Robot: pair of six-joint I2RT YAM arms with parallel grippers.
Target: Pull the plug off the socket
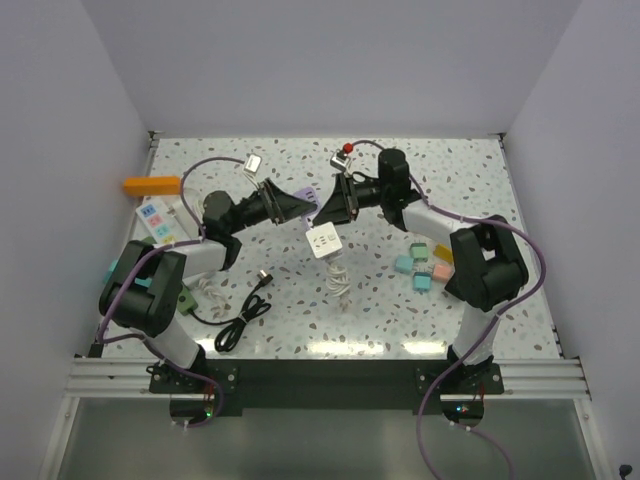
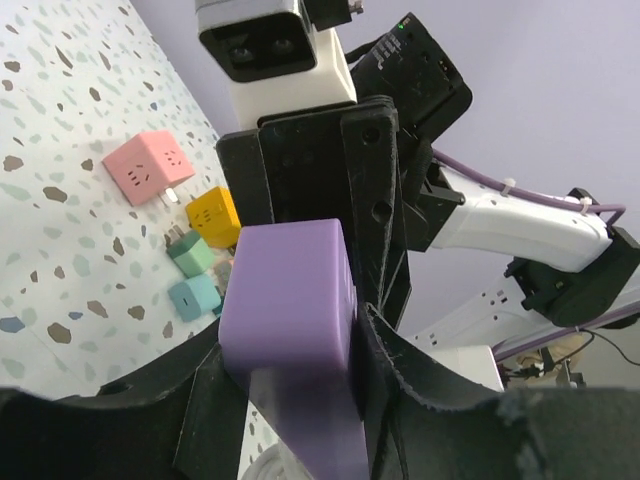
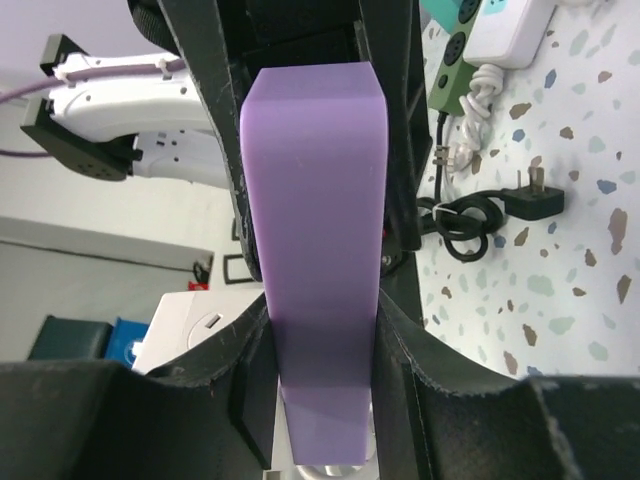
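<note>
Left pincer [image 2: 295, 352] and right pincer [image 3: 322, 340] meet head-on over the tabletop [image 1: 450, 180]. Both are clamped on one purple block [image 2: 290, 290].

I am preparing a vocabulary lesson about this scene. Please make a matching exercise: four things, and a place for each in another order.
Things:
1. purple socket block
2. orange power strip
3. black cable
4. pink socket cube

Places:
a. beside the right arm
b. at the far left
c. between left tool and right tool
d. near the left arm

Pairs: 1-c, 2-b, 3-d, 4-a
</note>
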